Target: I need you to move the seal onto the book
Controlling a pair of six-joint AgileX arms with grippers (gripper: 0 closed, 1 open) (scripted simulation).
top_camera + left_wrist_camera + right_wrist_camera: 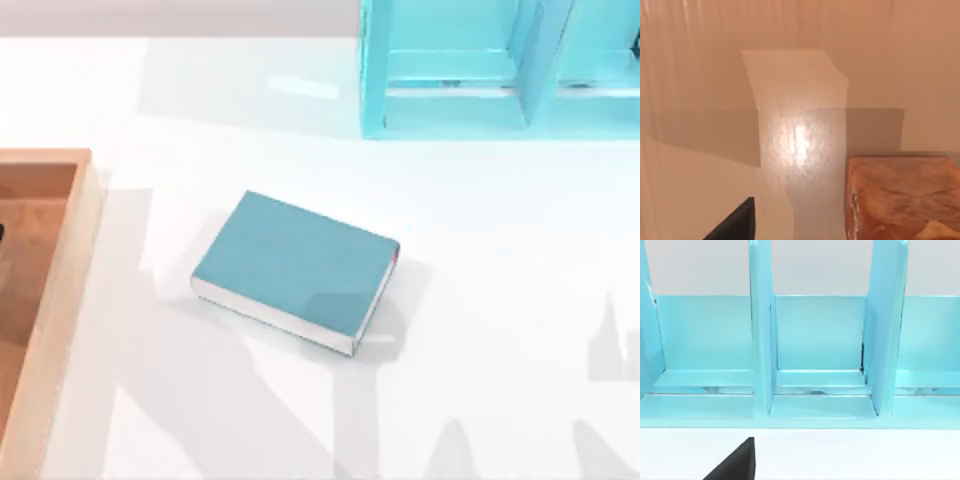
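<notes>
The orange-brown marbled block of the seal (902, 197) sits inside the wooden tray (70, 270) at the desk's left, judged light, rigid and best pinched across its flat sides; end effector opening cannot be told; teal hardcover book (295, 268) lies mid-desk.

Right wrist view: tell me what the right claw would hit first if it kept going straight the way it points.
Probably the teal shelf unit. It stands squarely ahead across bare white table, with its open middle compartment facing the camera. Depth is hard to judge, so the claw might touch the shelf's front lip first rather than its back wall.
</notes>
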